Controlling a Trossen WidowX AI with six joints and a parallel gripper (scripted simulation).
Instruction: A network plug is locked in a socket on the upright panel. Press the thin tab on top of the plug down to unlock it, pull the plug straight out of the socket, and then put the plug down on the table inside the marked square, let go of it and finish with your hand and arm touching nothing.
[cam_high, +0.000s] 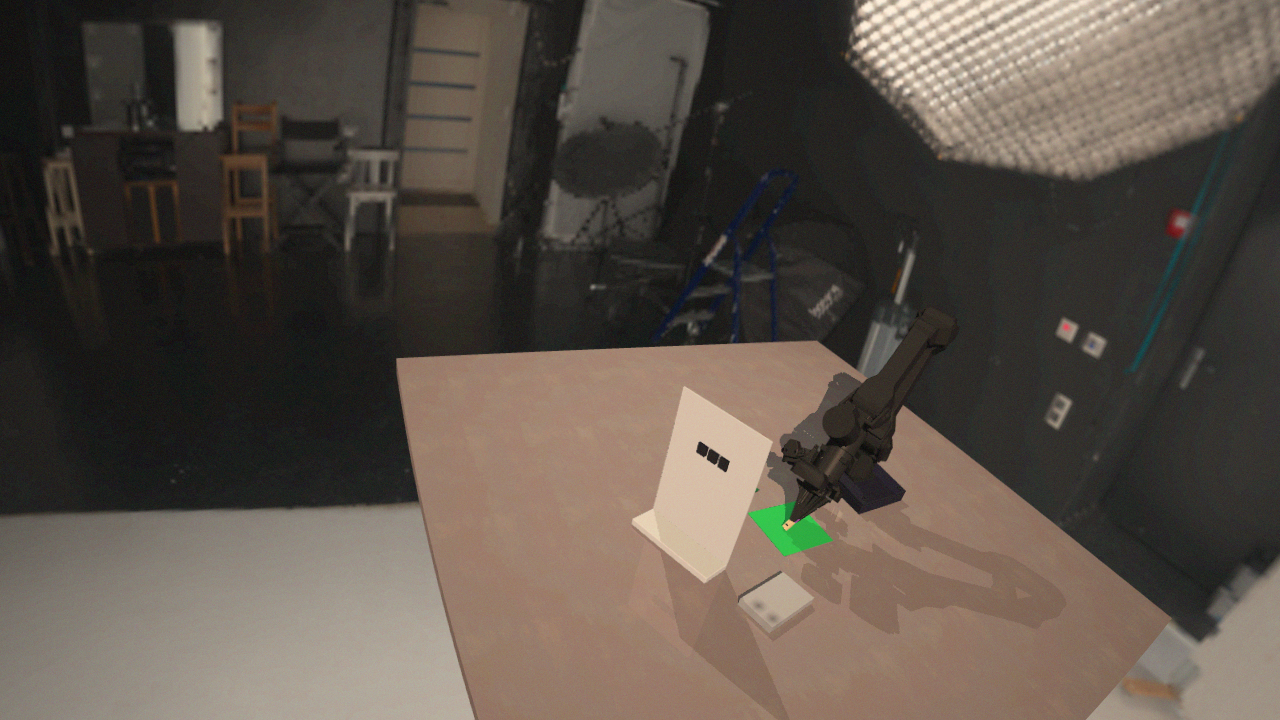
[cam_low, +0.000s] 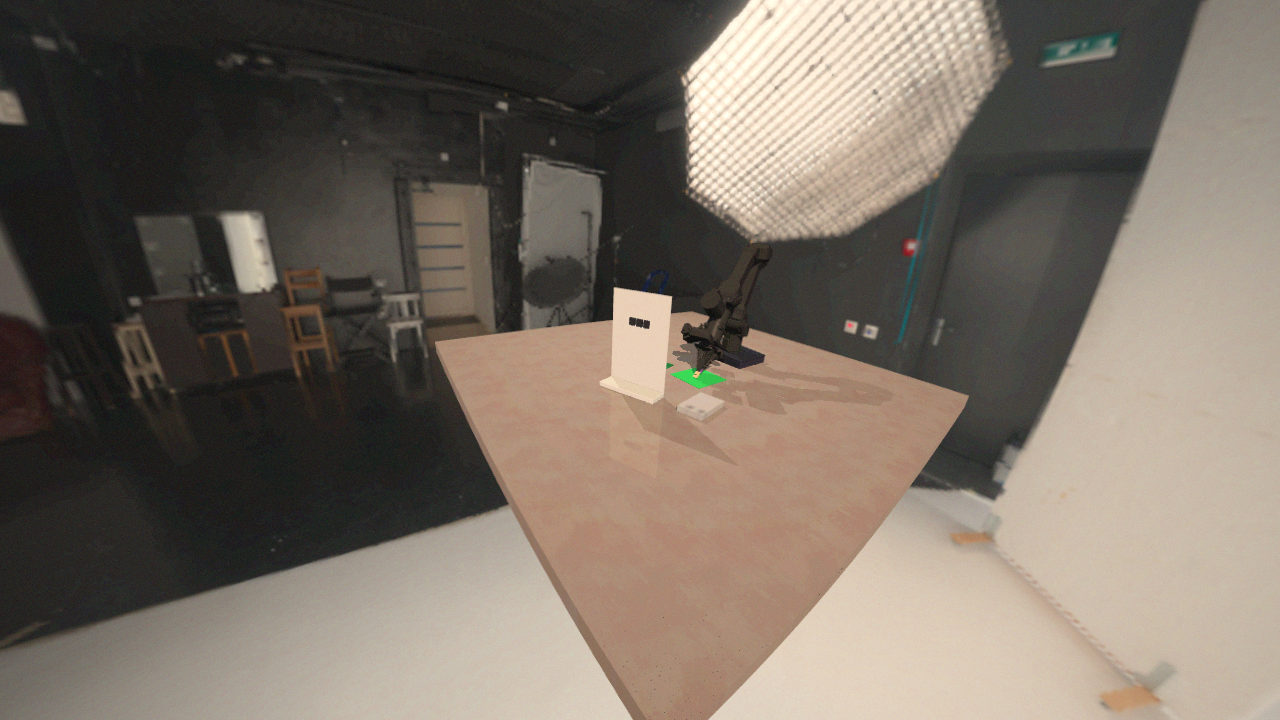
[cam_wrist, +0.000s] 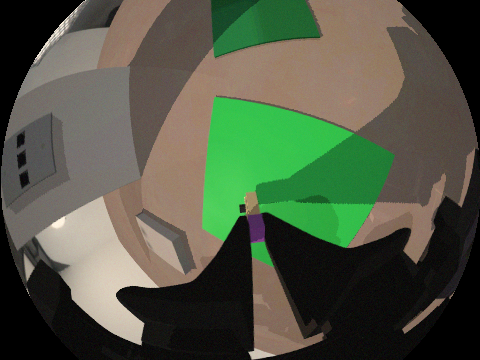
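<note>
The plug has a tan front and a purple rear part. My gripper is shut on it, with the tan end sticking out past the fingertips. It points down over the bright green square, very low; I cannot tell whether the plug touches the surface. In the wrist view the gripper's shadow comes up to the plug. The upright panel stands to the side, its three dark sockets empty.
A darker green patch lies partly in shadow behind the panel. A flat pale block lies on the table near the green square. My arm's dark base stands on the other side.
</note>
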